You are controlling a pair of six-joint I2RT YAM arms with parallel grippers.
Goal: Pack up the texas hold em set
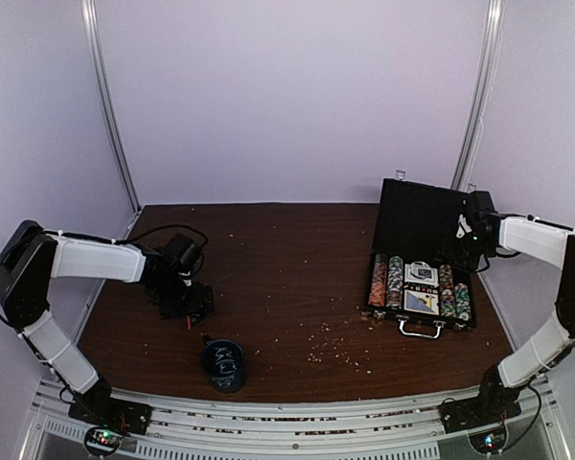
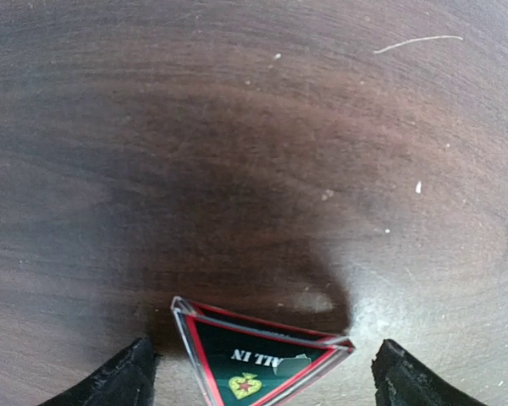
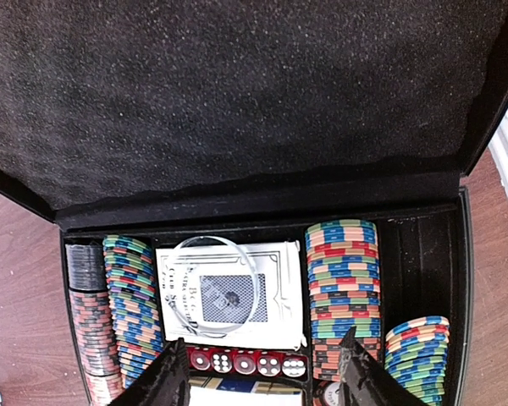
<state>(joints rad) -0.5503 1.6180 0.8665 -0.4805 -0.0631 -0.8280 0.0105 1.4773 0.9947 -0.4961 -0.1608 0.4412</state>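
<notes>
My left gripper [image 2: 262, 376], fingers wide and holding nothing, straddles a glossy triangular button [image 2: 258, 359] on the grainy wooden table [image 2: 237, 127]; my right gripper [image 3: 267, 381], only part open, hovers over the foam-lined case [image 3: 237, 101].

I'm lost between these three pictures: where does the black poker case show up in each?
Top external: the black case stands open at the right of the table, lid up.
Left wrist: not in it; only the table and a triangular button.
Right wrist: the case fills the picture, lid above, tray below.
Shared landmark: the card deck between the chip rows, in top and right wrist views.
</notes>
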